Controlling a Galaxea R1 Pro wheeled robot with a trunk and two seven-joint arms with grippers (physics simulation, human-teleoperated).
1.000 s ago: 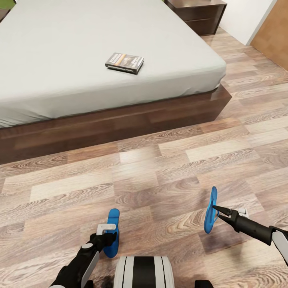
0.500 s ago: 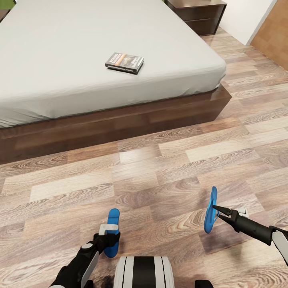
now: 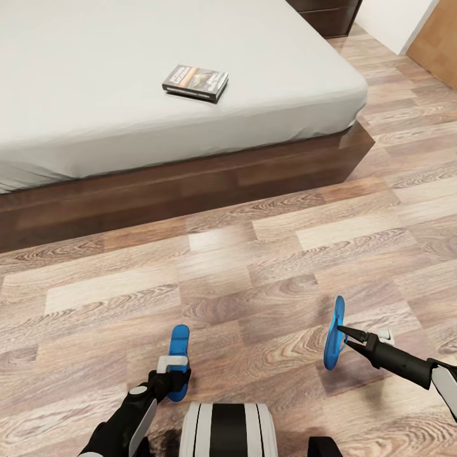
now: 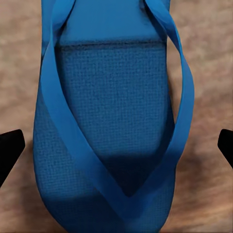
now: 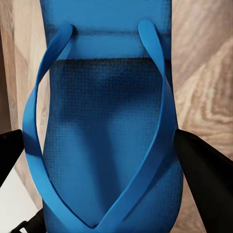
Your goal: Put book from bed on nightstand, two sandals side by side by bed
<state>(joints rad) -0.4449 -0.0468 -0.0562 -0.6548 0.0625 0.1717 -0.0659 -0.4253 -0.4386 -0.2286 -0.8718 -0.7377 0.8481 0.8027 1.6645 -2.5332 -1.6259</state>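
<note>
The left gripper [image 3: 172,374] is open over one blue sandal [image 3: 178,355]; the right gripper [image 3: 343,334] pinches the other sandal [image 3: 333,331]; the book [image 3: 195,82] lies on the bed [image 3: 95,76], its white title too small to read.

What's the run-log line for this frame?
left pincer: open over left sandal | right pincer: shut on right sandal, on edge | book: on bed | sandals: not placed

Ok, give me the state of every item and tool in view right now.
book: lying flat on the bed, untouched.
left sandal: on the floor under open left tool.
right sandal: held on edge by right tool.
nightstand: drawers closed.
</note>
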